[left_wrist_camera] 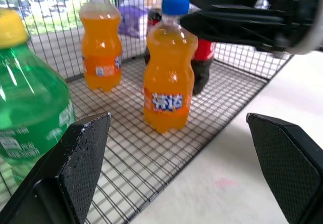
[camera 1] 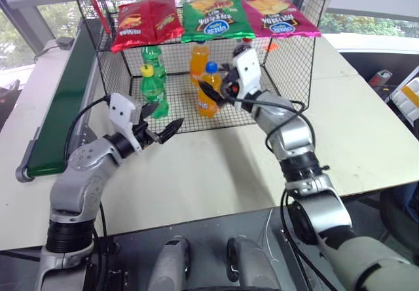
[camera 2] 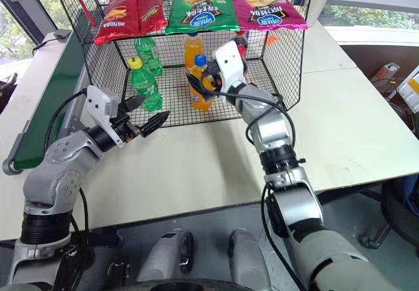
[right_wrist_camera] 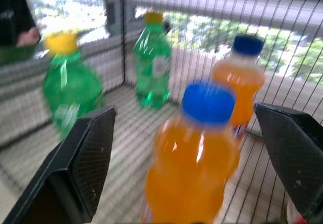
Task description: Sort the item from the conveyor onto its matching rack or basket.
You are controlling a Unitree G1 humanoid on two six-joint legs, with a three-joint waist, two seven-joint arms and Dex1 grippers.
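The item [camera 1: 208,92], an orange soda bottle with a blue cap, stands upright on the wire floor near the open front of the rack [camera 1: 296,63]. My right gripper [left_wrist_camera: 187,15] is open at the height of the bottle's cap and neck. Its fingers [right_wrist_camera: 87,156] stand apart on either side of the bottle and do not touch it. My left gripper [camera 1: 167,117] is open and empty over the table, just outside the rack's front left corner. The green conveyor [camera 1: 62,101] runs along the table's left side with nothing on it.
On the rack floor stand a second orange bottle [camera 1: 200,59], two green bottles [camera 1: 154,89], and a red-capped cola bottle [left_wrist_camera: 204,57]. Three chip bags [camera 1: 218,16] lie on the top shelf. A person's dark sleeve [right_wrist_camera: 15,17] shows behind the rack.
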